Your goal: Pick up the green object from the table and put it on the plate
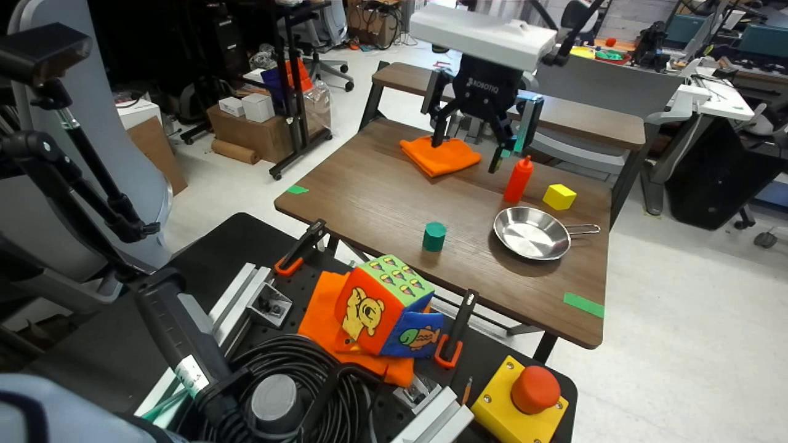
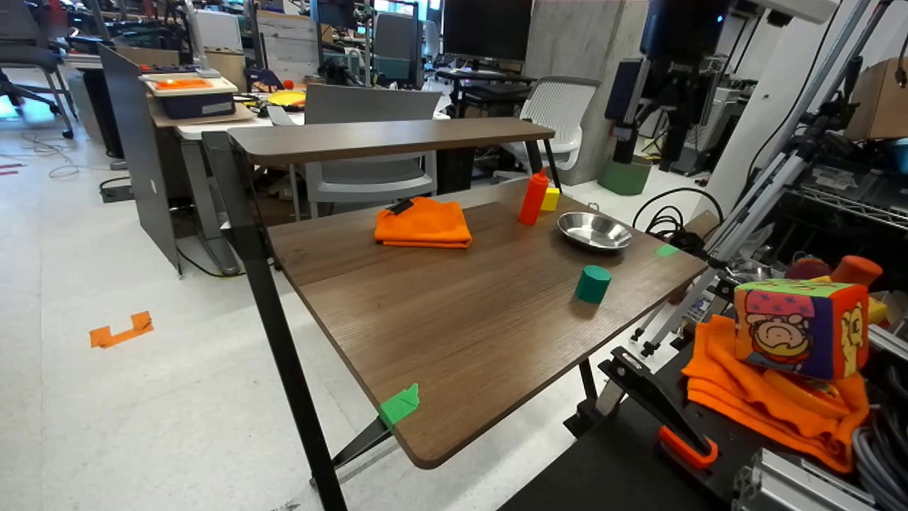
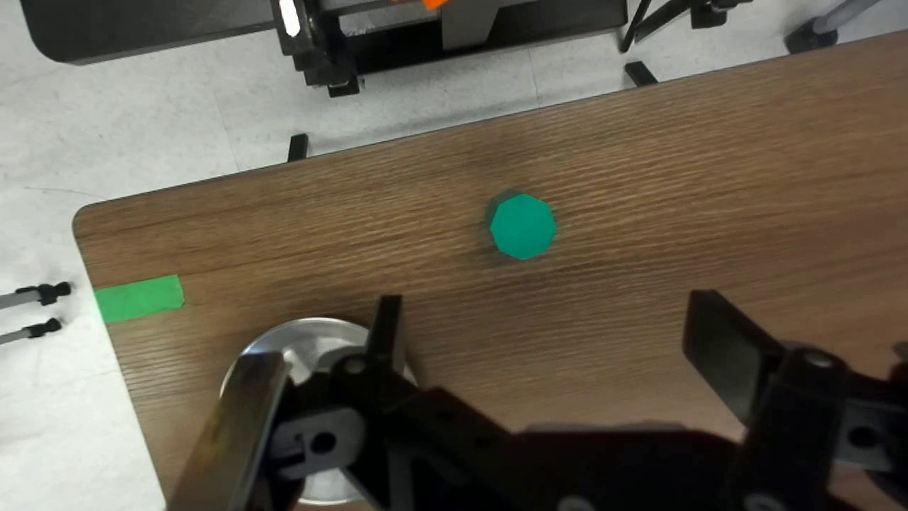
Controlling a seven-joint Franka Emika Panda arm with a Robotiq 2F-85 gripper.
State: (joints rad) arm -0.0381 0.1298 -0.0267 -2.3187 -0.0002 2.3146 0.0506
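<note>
Green block (image 1: 434, 237) stands on the tabletop (image 2: 454, 312), near the plate (image 1: 530, 234) but not touching it. Our end effector (image 1: 466, 149) hangs high, spread wide, holding nothing. We think we are on the reaching step; next we must move over the block, go down and pinch it.

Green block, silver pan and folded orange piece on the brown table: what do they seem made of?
Green block: matte, evenly coloured, crisp-edged; perhaps painted wood or plastic, the look leaves it open.
Silver pan: apparently metal, likely steel, polished, judging by its bright highlights.
Orange piece: probably soft cloth, dull finish, judging by its layered folds and rounded edges; fibre can't be told.
</note>
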